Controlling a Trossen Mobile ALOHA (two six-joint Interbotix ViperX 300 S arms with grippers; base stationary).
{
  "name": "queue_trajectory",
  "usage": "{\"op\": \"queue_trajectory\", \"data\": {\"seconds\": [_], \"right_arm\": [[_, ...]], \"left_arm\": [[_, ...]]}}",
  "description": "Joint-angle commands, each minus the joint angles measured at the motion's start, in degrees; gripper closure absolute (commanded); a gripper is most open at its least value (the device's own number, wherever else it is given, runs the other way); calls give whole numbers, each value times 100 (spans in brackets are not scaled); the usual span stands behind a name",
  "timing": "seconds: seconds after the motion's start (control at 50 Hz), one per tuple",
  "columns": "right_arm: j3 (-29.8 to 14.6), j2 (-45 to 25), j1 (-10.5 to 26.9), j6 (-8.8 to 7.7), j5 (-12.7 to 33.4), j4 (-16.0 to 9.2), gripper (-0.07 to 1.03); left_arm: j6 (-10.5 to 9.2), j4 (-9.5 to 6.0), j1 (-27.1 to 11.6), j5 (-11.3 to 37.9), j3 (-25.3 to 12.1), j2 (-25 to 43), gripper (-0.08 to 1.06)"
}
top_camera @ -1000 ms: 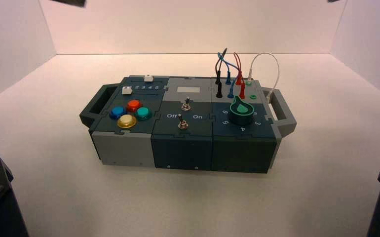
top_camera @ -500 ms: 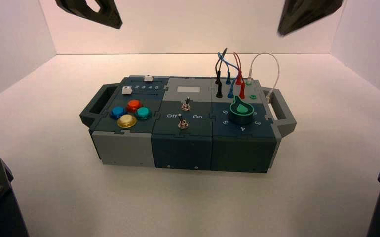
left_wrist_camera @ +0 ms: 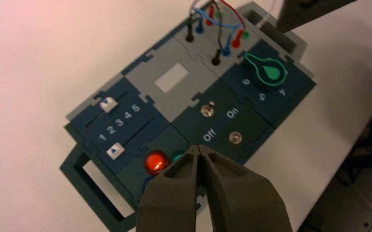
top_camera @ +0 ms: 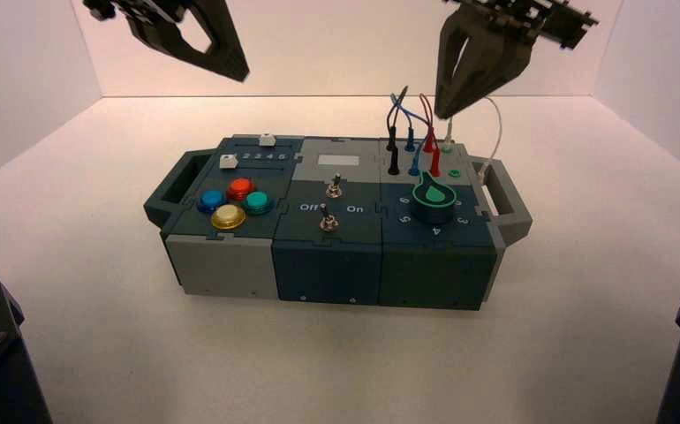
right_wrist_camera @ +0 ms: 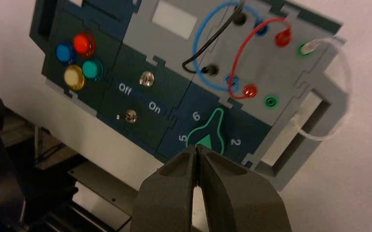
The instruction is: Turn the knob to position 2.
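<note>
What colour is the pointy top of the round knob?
Bright green on the round dark-sided knob, best in the left wrist view.

You see a dark teal and grey box (top_camera: 230, 265) on a white tabletop (top_camera: 336, 371). Its knob (top_camera: 434, 196) has a bright green top; the buttons are red (top_camera: 240, 187), blue (top_camera: 210, 200), yellow (top_camera: 228, 216) and teal (top_camera: 258, 203). White digits ring the knob, including 2 (right_wrist_camera: 236, 142).

The box (top_camera: 230, 265) carries 4 round push buttons (top_camera: 240, 188): 1 red, 1 blue, 1 teal, 1 yellow. It has 2 white sliders (left_wrist_camera: 108, 105), 2 metal toggle switches (top_camera: 334, 187), 1 green-topped knob (top_camera: 434, 198) and 2 side handles (top_camera: 502, 199). 2 grippers (top_camera: 447, 97) hang above.
</note>
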State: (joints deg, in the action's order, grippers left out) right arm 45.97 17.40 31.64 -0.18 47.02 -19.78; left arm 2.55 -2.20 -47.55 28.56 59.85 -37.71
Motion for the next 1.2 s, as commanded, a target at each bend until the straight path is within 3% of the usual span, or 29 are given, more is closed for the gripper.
{"op": "queue_trajectory", "data": {"seconds": [0.02,0.32,1.2], "right_arm": [[-114,-132,132,35,18,-123,99],[-26,-545,132,26,9,-132,99],[-457,-1195,132,-18,-88,-132,99]], "left_arm": [[0,-9,-211,-26,-237,132,100],[9,-9,-352,-62,-281,237,100],[53,18,-352,-35,-290,246,100]]}}
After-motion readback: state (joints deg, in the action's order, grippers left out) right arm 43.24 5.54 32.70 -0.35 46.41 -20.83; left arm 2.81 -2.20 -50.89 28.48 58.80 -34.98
